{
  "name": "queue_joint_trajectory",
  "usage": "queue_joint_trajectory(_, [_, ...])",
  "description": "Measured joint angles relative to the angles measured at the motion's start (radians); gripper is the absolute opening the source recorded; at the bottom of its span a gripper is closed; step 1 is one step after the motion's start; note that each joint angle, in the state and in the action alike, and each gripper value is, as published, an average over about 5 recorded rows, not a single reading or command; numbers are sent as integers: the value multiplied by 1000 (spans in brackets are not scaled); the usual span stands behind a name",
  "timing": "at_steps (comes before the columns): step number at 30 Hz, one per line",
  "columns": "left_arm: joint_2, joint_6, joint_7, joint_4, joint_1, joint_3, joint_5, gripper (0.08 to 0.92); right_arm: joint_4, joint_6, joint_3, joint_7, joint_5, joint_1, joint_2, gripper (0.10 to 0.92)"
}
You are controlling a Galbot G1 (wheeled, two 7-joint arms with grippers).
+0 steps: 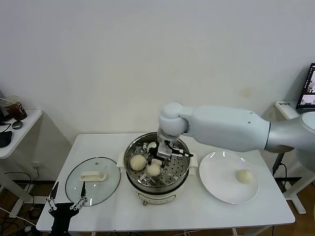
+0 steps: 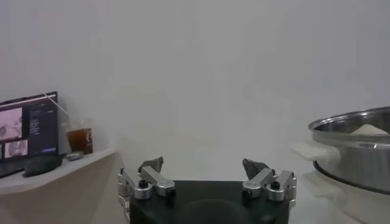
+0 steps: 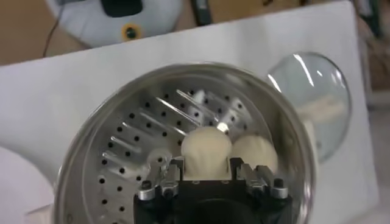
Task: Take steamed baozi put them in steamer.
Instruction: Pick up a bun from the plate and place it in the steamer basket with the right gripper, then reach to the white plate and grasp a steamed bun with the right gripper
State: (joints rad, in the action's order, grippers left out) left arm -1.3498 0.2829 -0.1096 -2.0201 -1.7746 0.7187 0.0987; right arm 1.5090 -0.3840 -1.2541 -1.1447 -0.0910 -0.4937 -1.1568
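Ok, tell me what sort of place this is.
Probably a lab or office corner staged as a kitchen: a plain white folding table against a bare wall, a round stainless-steel steamer on it, and a computer monitor on a side desk.

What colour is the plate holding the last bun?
Plain white plate, seen best in the head view; the bun on it is cream-white.

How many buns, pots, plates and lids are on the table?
Buns: 4, three in the steamer, one on the plate
Steamer: 1
White plate: 1
Glass lid: 1
Total: 7
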Motion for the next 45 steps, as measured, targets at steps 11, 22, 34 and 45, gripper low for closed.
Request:
queue_joint_trajectory(11, [-2,3,0,9,4,2,3,823,10,-94,-26,-20,-48,7,10,516])
queue_joint_trajectory(22, [-3,9,-1,12,2,2,1,823,-2,-112,-12,-4,-46,9,31,764])
queue_joint_trajectory(34, [7,9,-1,12,16,-4,1,823,4,6,73,2,60,-53,134,823])
queue_joint_trajectory(45, [23,12,0,25,35,-27,-2,823,31,405,152,3,136,-37,376,823])
